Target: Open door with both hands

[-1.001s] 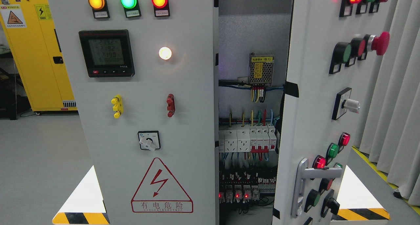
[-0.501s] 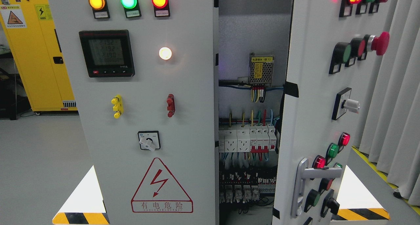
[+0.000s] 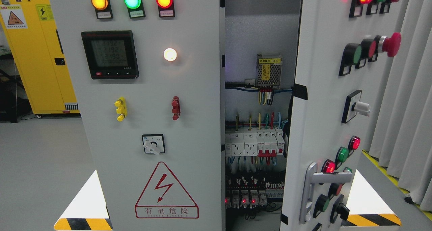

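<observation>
The grey electrical cabinet has two doors. The left door (image 3: 189,89) stands closed, with three lamps, a black meter (image 3: 109,54) and a red shock warning triangle (image 3: 166,192). The right door (image 3: 320,99) is swung partly open toward me, and its silver handle (image 3: 308,190) is at the lower left of the door. The gap between the doors shows the inside (image 3: 256,123), with wiring, white breakers (image 3: 253,144) and a power supply (image 3: 269,70). Neither of my hands nor arms shows in the head view.
A yellow cabinet (image 3: 33,55) stands at the back left on the grey floor. Grey curtains (image 3: 408,106) hang at the right. A red mushroom button (image 3: 391,44) and other knobs stick out from the right door. White wedges with hazard stripes (image 3: 84,204) (image 3: 368,200) sit low on both sides.
The doors have not moved. Small red lights low inside the cabinet were off half a second ago and are lit again now.
</observation>
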`<action>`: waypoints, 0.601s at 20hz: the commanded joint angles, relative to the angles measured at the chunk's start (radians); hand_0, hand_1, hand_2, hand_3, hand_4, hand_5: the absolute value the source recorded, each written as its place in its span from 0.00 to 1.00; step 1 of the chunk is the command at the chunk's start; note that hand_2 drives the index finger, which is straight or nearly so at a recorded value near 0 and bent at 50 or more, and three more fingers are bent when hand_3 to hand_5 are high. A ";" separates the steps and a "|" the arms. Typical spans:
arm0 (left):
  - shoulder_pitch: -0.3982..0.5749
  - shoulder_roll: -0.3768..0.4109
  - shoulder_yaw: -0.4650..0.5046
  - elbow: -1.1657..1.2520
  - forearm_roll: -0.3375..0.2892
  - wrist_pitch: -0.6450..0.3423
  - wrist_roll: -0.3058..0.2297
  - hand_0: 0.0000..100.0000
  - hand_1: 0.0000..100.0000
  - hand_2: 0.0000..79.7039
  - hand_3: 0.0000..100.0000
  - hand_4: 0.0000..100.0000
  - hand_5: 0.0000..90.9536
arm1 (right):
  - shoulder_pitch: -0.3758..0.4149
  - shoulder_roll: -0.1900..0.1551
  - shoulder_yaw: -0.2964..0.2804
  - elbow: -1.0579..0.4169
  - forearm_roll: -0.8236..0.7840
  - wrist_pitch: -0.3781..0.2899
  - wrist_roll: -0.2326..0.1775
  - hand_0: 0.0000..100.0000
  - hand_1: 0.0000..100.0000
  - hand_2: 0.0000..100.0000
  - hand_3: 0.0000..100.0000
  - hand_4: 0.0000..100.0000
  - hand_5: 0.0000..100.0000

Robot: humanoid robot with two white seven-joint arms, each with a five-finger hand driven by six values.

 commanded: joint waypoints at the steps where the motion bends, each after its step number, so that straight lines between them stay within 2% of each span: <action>1: 0.010 0.097 0.107 -0.566 0.174 0.126 -0.016 0.12 0.56 0.00 0.00 0.00 0.00 | 0.006 0.018 0.023 0.000 -0.026 0.000 0.000 0.00 0.50 0.04 0.00 0.00 0.00; 3: 0.007 0.113 0.104 -0.601 0.175 0.126 -0.135 0.12 0.56 0.00 0.00 0.00 0.00 | 0.006 0.018 0.023 0.000 -0.026 0.000 0.000 0.00 0.50 0.04 0.00 0.00 0.00; 4: 0.007 0.122 0.102 -0.618 0.175 0.126 -0.179 0.12 0.56 0.00 0.00 0.00 0.00 | 0.006 0.018 0.023 0.001 -0.026 0.000 0.000 0.00 0.50 0.04 0.00 0.00 0.00; 5: 0.002 0.131 0.099 -0.642 0.178 0.126 -0.198 0.12 0.56 0.00 0.00 0.00 0.00 | 0.006 0.018 0.023 0.001 -0.028 0.000 0.000 0.00 0.50 0.04 0.00 0.00 0.00; 8: -0.050 0.174 0.056 -0.690 0.204 0.126 -0.198 0.12 0.56 0.00 0.00 0.00 0.00 | 0.006 0.018 0.023 0.000 -0.028 0.000 0.000 0.00 0.50 0.04 0.00 0.00 0.00; 12: -0.159 0.206 -0.027 -0.707 0.206 0.126 -0.197 0.12 0.56 0.00 0.00 0.00 0.00 | 0.006 0.018 0.023 0.000 -0.028 0.000 0.000 0.00 0.50 0.04 0.00 0.00 0.00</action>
